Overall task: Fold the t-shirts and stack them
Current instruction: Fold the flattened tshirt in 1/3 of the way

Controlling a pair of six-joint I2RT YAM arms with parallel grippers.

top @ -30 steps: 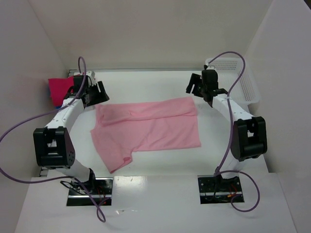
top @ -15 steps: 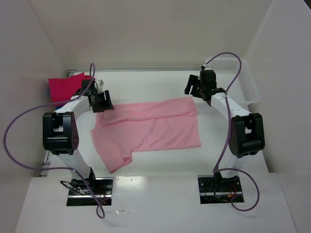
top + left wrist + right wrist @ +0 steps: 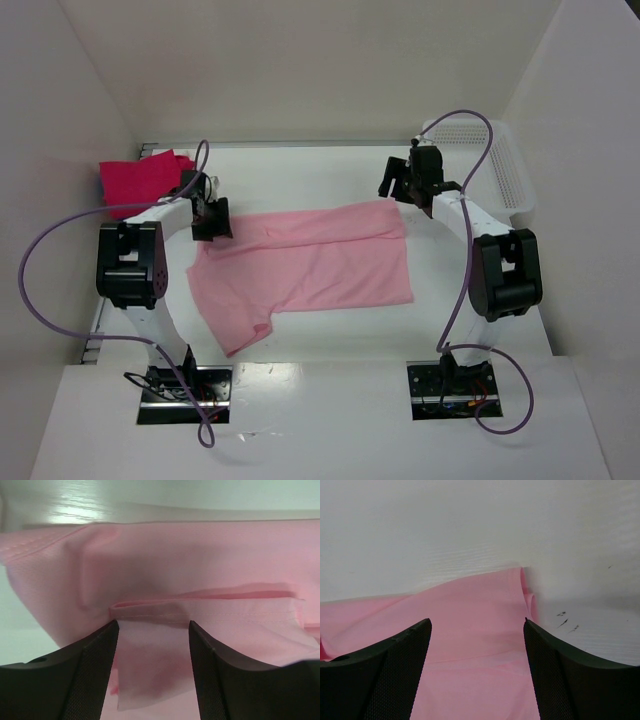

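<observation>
The left arm has swung in from the table's left side, and the left gripper (image 3: 152,625) now hangs over the far-left corner of the light pink t-shirt (image 3: 320,265). The right gripper (image 3: 476,622) has barely shifted.

Nearest the bases, bare table (image 3: 330,345) leaves open room for a fold toward the arms, though one sleeve (image 3: 240,335) juts out there. The shirt lies flat mid-table, its far edge doubled over. At that edge both grippers are spread, holding nothing.

The left one straddles a doubled hem, so it may pinch a single layer and drag the fold askew. The right sits at the very corner and, it seems, could close past the cloth.

Beyond, the magenta t-shirt (image 3: 140,178) lies close behind the left gripper, and the basket (image 3: 505,165) stands beside the right arm.
</observation>
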